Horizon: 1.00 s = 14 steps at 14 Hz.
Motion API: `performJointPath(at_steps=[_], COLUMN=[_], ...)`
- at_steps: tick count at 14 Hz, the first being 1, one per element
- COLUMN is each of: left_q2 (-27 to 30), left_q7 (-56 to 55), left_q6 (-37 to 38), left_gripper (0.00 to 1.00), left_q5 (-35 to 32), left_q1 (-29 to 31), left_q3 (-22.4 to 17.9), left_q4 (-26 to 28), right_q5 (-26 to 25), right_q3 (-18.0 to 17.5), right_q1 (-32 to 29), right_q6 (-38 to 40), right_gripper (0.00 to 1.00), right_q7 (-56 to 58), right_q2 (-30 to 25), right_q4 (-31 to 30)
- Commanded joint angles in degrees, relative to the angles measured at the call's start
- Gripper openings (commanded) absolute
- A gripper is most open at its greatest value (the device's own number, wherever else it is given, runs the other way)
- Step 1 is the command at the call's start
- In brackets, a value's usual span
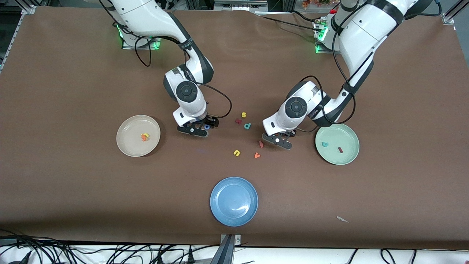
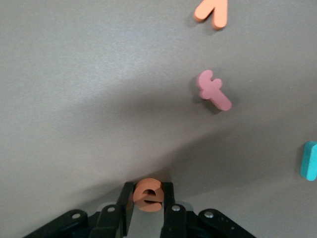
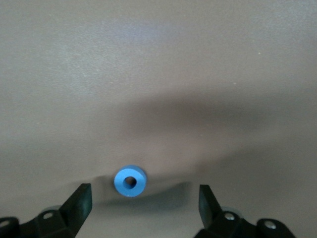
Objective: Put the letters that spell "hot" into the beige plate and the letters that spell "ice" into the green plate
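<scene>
The beige plate (image 1: 126, 145) and green plate (image 1: 346, 156) wait. Right gripper (image 3: 143, 203) stands wide around the blue "o" (image 3: 130, 181): centre, then close. Left gripper (image 2: 148, 210) pinches the orange "e" (image 2: 147, 195): lift straight.

Brown table (image 1: 73, 73), beige plate (image 1: 126, 146), green plate (image 1: 348, 156), blue plate (image 1: 234, 216), scattered toy letters (image 1: 237, 153)

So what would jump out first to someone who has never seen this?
Two white arms bend down over a scatter of tiny toy letters mid-table. The left hand pinches the orange "e" beside the green plate; the right hand stands open around the blue "o" near the beige plate. An empty blue plate sits nearest the camera.
</scene>
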<state>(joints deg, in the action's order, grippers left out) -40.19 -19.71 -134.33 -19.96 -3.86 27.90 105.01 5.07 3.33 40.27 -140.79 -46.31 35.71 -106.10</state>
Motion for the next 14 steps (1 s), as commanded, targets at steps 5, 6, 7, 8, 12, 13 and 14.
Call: performJointPath(at_steps=[5,6,7,8,12,13,14], left_q2=[4.05,4.32,4.41,4.59,4.85,4.85,5.03], left_q7=[10.2,11.69,12.32,12.67,16.08,18.97,22.13], left_q6=[6.52,7.58,7.68,7.85,9.79,9.79,10.22], left_gripper=[0.01,0.01,0.01,0.01,0.01,0.02,0.02], left_q5=[-1.49,-1.23,-0.96,-0.96,-0.08,0.09,0.18], left_q1=[6.93,8.15,10.08,11.84,19.23,20.46,21.6], left_q3=[0.93,1.02,1.19,1.98,4.97,4.97,5.06], left_q4=[-0.95,-1.04,-1.04,-1.04,-1.13,-1.04,-0.95], right_q5=[-1.2,-1.2,-1.29,-1.2,-1.38,-1.38,-1.38], right_q3=[0.71,0.71,0.71,0.71,0.71,0.71,0.71], right_q1=[1.48,1.48,1.4,1.31,1.13,1.04,1.04], right_q6=[0.96,0.96,0.96,0.96,0.96,0.96,0.96], right_gripper=[0.81,0.76,0.7,0.65,0.48,0.46,0.43], right_q7=[-2.29,-2.2,-1.86,-1.68,-1.41,-1.33,-1.32], right_q2=[2.87,2.87,2.78,2.78,2.78,2.78,2.78], right_q4=[3.53,3.53,3.53,3.53,3.53,3.45,3.53])
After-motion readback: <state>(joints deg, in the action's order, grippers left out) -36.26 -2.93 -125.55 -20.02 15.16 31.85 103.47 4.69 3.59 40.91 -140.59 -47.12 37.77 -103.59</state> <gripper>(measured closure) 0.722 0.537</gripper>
